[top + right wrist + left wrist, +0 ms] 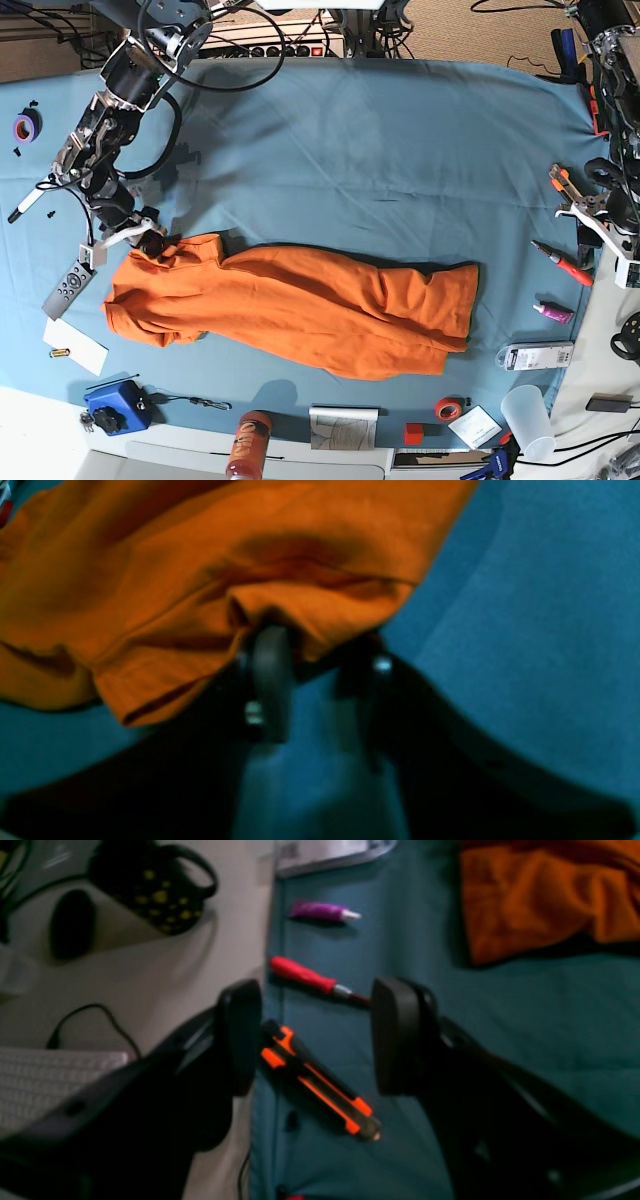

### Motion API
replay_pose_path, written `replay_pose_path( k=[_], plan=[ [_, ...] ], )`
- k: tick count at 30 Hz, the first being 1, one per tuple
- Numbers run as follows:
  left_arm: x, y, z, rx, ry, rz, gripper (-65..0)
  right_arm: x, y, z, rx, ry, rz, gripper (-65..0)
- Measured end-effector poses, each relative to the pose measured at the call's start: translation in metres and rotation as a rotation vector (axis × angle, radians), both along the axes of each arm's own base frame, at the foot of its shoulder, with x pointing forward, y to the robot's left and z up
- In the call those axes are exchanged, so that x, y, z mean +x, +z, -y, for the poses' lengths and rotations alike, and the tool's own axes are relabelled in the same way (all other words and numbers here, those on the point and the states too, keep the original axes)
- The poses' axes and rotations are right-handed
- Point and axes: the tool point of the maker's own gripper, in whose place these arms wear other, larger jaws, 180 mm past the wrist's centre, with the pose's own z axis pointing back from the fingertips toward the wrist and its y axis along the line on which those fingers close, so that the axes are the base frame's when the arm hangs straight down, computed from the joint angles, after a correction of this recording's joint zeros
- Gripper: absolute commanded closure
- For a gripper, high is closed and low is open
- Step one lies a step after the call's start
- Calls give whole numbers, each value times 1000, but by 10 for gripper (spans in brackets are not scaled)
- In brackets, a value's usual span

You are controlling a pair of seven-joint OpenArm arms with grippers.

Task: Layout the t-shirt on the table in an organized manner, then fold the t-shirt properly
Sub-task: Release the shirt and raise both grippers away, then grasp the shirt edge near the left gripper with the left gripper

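The orange t-shirt lies bunched in a long diagonal heap across the front middle of the blue-teal table. My right gripper is at its left corner. In the right wrist view the hem of the t-shirt drapes over the right gripper. Its fingers stand a narrow gap apart, and the cloth hides their tips. My left gripper hangs open and empty at the table's right edge, far from the t-shirt.
Under the left gripper lie an orange-black utility knife, a red screwdriver and a purple tube. A remote lies by the right gripper. A blue box, a bottle and a cup line the front edge.
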Motion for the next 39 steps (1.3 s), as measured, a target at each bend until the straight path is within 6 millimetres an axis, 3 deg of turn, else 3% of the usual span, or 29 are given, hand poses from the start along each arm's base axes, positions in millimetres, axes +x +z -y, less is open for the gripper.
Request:
replay_pose_path(
  k=[1, 6, 11, 15, 19, 24, 27, 30, 34, 39],
  plan=[
    [0, 0, 0, 0, 0, 0, -350, 2, 2, 0, -1, 1, 4, -6],
    [0, 0, 0, 0, 0, 0, -324, 7, 7, -3, -4, 30, -6, 0],
    [1, 0, 8, -41, -14, 14, -207, 3, 19, -10, -18, 84, -11, 0],
    [2, -6, 38, -201, -63, 36, -193, -6, 44, 0, -106, 77, 41, 0],
    [4, -16, 69, -290, -100, 40, -193, -29, 58, 9, -204, 76, 37, 0],
    [7, -31, 135, -309, -271, 4, -193, -52, 50, 7, -228, 91, 3, 0],
    [12, -43, 160, -243, -324, -5, -193, -68, 49, 12, -202, 67, 6, 0],
    [24, -49, 161, -209, -258, 7, -193, -77, 68, 30, -205, 1, 52, 0],
    [55, -40, 161, -206, -239, 49, -193, -87, 94, 46, -198, -27, 103, 0],
    [90, -53, 176, -184, -417, -4, -199, -89, 99, 54, -220, -21, 92, 0]
  ],
)
